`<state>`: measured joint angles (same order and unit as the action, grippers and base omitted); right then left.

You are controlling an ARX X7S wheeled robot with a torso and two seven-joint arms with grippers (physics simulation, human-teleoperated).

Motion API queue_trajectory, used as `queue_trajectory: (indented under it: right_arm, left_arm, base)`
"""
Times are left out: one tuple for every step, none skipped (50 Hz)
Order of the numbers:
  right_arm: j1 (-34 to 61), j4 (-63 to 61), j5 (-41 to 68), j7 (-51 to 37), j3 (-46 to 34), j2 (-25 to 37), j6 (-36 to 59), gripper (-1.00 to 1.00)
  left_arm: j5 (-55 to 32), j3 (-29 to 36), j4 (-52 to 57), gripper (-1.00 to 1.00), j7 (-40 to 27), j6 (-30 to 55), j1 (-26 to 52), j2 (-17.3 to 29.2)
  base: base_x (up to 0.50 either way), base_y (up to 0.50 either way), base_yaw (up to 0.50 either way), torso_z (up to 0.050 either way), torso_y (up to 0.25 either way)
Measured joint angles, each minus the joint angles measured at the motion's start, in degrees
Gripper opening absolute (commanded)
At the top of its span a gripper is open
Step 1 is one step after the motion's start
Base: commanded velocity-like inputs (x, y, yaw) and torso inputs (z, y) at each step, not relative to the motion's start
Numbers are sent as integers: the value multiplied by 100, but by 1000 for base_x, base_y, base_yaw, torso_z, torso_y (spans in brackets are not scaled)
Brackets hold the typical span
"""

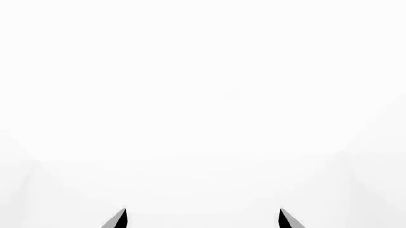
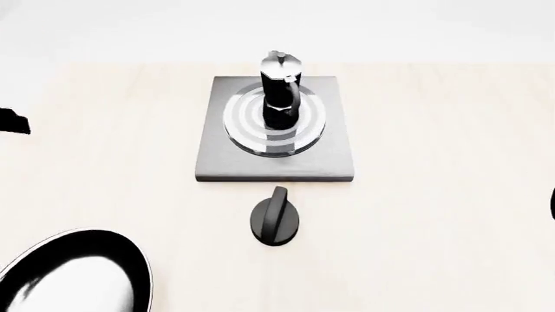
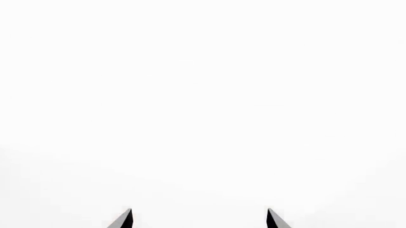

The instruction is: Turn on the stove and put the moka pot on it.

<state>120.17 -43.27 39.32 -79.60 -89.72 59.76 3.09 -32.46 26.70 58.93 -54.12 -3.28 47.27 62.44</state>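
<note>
Moka pot (image 2: 280, 91) on stove (image 2: 329, 159), knob (image 2: 275, 218) near, frying pan (image 2: 74, 273) apart

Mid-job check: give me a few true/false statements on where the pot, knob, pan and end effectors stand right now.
1. The moka pot stands upright on the burner rings of the stove. True.
2. The knob is mounted on the stove slab. False: it sits apart on the table, nearer the robot.
3. The left end effector grips the pot. False: its fingertips are spread with nothing between them.
4. The frying pan lies at the near left, off the stove. True.
5. The right end effector is open and empty. True.
</note>
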Motion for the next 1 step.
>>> queue_trajectory:
  right_arm:
    - [57,-136,-15,-39,20,64,84,100]
  left_arm:
    - [48,169,10,100,-118,-118,113,119]
  base:
    - [0,0,0,0,0]
